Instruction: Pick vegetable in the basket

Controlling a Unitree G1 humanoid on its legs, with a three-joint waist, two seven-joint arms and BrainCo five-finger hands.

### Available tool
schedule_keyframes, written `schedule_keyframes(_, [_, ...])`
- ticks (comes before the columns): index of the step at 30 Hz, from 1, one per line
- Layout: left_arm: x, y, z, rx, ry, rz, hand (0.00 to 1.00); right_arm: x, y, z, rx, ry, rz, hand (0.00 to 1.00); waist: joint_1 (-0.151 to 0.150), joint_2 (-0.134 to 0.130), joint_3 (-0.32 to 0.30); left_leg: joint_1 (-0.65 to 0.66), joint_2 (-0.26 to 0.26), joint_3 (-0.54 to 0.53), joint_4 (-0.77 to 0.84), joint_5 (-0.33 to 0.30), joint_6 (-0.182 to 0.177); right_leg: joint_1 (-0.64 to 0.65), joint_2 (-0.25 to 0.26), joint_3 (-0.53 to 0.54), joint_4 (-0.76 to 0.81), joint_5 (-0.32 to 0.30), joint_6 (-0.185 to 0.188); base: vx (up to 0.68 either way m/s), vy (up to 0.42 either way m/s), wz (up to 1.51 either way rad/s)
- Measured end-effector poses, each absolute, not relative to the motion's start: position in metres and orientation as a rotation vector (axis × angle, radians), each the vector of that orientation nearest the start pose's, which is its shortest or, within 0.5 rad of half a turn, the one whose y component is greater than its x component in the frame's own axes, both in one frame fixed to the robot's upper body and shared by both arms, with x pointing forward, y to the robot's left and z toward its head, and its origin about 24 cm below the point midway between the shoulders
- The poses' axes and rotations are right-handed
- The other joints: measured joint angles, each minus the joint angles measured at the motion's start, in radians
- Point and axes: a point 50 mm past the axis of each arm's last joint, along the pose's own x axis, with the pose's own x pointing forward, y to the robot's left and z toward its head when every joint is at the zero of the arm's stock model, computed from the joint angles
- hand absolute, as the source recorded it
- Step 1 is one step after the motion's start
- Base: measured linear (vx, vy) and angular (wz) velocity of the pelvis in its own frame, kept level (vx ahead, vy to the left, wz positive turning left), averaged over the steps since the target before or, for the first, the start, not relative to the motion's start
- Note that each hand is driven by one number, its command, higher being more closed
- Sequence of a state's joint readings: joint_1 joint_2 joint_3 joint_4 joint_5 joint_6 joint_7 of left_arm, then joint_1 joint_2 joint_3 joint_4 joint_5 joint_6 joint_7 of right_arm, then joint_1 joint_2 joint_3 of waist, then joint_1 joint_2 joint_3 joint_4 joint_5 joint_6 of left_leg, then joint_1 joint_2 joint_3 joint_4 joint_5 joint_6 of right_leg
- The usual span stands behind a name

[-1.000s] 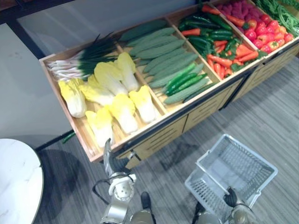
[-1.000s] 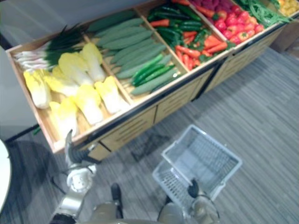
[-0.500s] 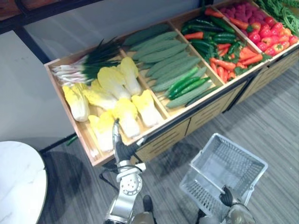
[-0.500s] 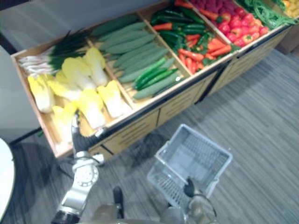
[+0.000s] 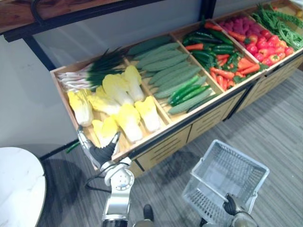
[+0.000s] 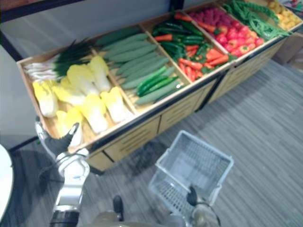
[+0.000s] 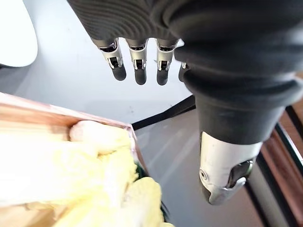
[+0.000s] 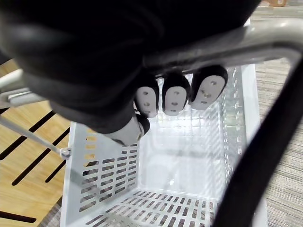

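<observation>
Upward and toward 10 o'clock: the left robot hand (image 5: 101, 152) has climbed from below the front rail of the slatted wooden display stand (image 5: 163, 144) to the front corner of its cabbage compartment. Its fingers are spread wide and hold nothing. One dark fingertip lies just over the nearest yellow-and-white napa cabbage (image 5: 105, 130).

That cabbage is probably light, with soft, easily bruised leaf tips and a firmer white stem end. The best grasp looks to be around the thick middle or stem.

It touches other cabbages at 12 and 2 o'clock, and the stand's side wall closes off 9 o'clock, so the open way out is straight up and back over the front rail. A white round table (image 5: 19, 189) stands at 8 o'clock.

The pale grey slotted plastic basket (image 5: 239, 152) hangs empty at 4 o'clock, well apart from the cabbage. The right robot hand (image 5: 230, 206) is curled round its grey bar handle (image 8: 227, 42).
</observation>
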State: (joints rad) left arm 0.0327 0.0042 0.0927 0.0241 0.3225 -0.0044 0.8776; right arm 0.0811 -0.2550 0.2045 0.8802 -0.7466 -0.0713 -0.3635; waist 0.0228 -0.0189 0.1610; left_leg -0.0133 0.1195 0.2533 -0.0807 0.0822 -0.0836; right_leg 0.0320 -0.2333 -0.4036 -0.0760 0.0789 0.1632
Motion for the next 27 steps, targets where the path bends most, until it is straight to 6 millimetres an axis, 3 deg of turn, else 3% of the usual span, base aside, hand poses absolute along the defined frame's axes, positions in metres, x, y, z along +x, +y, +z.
schedule_keyframes(4, [0.217,0.222,0.012,0.412,0.088,0.983,0.0,0.14,-0.217,-0.127,-1.107,0.661,0.165,1.0,-0.001,-0.002,-0.001,0.011,0.0,0.007,-0.007,0.0,0.0,0.009,0.003,0.005,-0.014,0.008,0.0,0.01,-0.008,-0.04])
schedule_keyframes(6, [0.216,0.226,0.006,0.428,0.115,0.985,0.0,0.14,-0.217,-0.127,-1.109,0.66,0.167,1.0,-0.003,-0.004,-0.002,0.017,-0.001,0.01,-0.011,0.0,0.0,0.01,0.004,0.007,-0.015,0.008,0.0,0.01,-0.004,-0.03])
schedule_keyframes(13, [0.218,0.238,-0.007,0.469,0.198,1.0,0.0,0.142,-0.214,-0.126,-1.122,0.645,0.181,1.0,-0.019,-0.017,-0.008,0.017,0.0,0.017,-0.013,-0.001,-0.001,0.008,0.006,0.018,-0.024,0.015,-0.001,0.0,-0.002,-0.02])
schedule_keyframes(27, [0.225,0.24,-0.014,0.45,0.254,1.019,0.0,0.144,-0.212,-0.126,-1.127,0.633,0.19,1.0,-0.024,-0.029,-0.005,0.017,0.001,0.046,-0.014,-0.005,-0.006,-0.013,0.007,0.048,-0.029,0.021,-0.002,0.0,-0.004,-0.06])
